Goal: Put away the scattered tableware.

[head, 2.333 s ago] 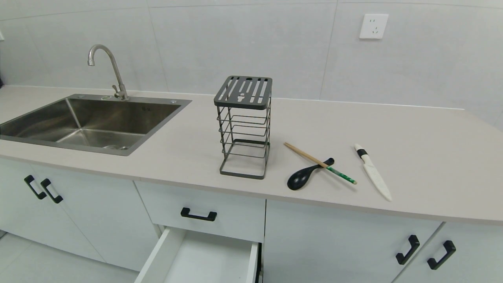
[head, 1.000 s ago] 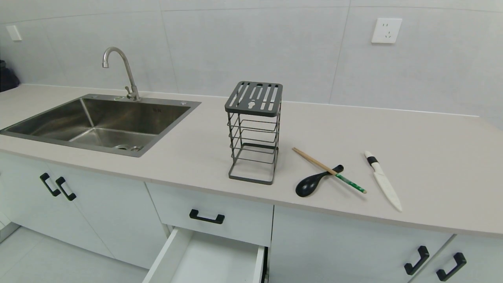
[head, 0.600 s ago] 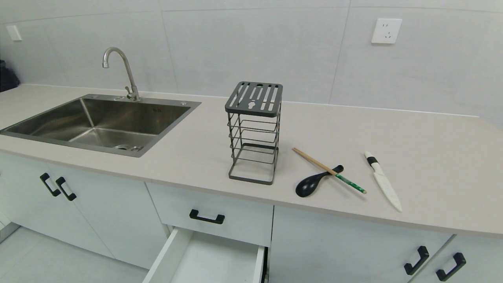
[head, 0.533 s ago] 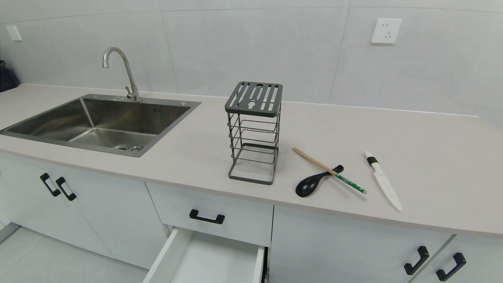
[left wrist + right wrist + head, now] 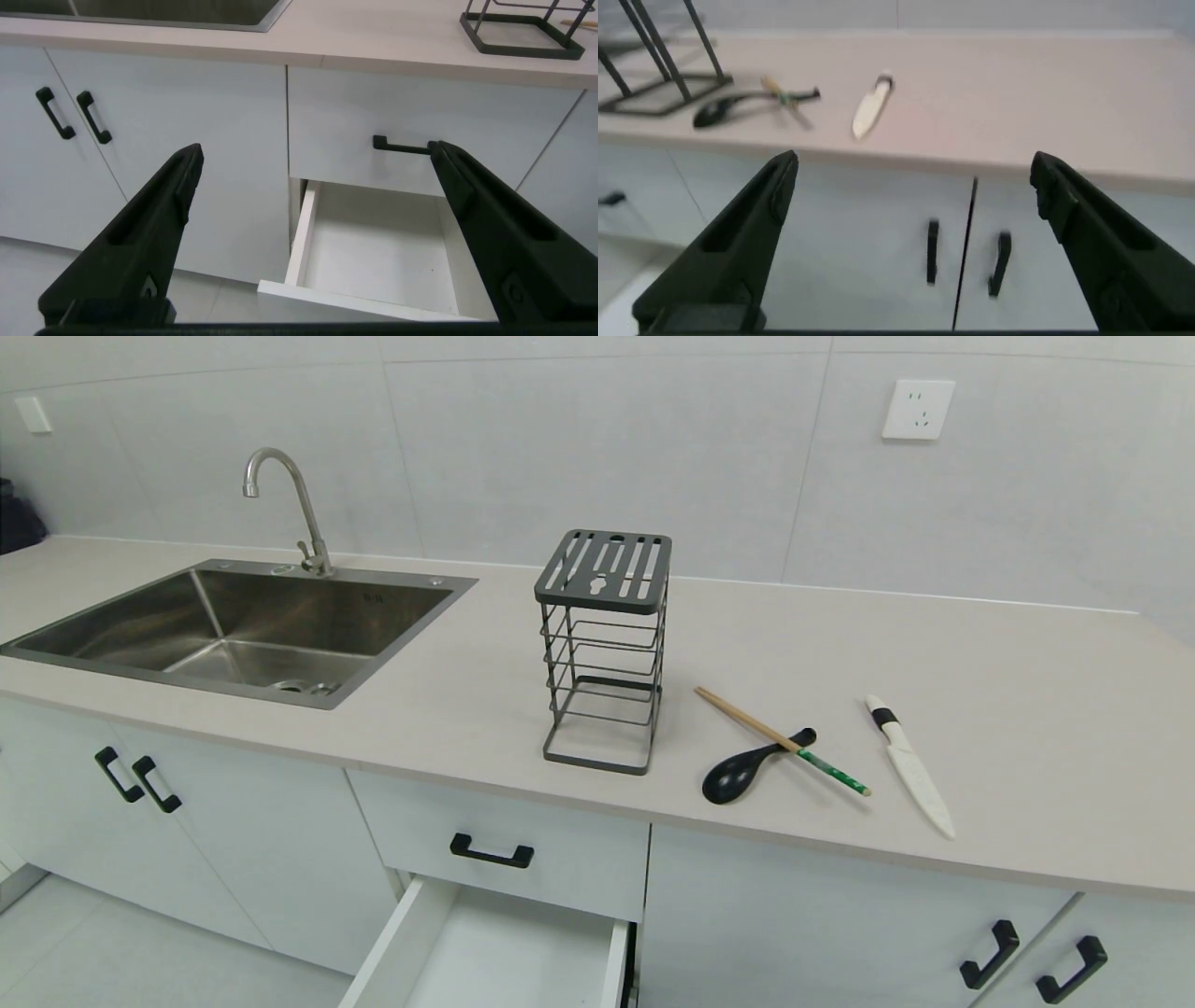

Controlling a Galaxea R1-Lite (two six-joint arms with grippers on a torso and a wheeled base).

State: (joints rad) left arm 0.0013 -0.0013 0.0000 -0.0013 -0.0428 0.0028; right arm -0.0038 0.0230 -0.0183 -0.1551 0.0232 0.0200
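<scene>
The counter (image 5: 840,644) runs the full width under the tiled wall, its front edge slanting down toward the right. The sink (image 5: 308,607) is sunk into its left end, with the faucet (image 5: 305,513) at the sink's back rim. A wide strip of counter separates the sink from the wire rack (image 5: 604,569), which stands upright with its base near the front edge.

To the right of the rack lies the scattered tableware. The black spoon (image 5: 733,777) has its bowl close to the front edge. The chopsticks (image 5: 747,714) lie across its handle, touching it. The white knife (image 5: 910,765) lies apart to their right, handle toward the wall and tip near the front edge. Behind and to the right of the knife the counter stretches on to the wall, where a socket (image 5: 919,409) sits.

Below the rack, the lower drawer (image 5: 383,943) is pulled out from under a shut drawer front (image 5: 560,840).

Both arms are above counter level, facing the cabinet fronts. The left jaws stand wide apart before the open drawer, and the right jaws stand wide apart before the doors under the knife.

Count: one rack, one spoon, one knife, chopsticks (one or a close-lying pair, I cannot tell), five black cabinet handles.
</scene>
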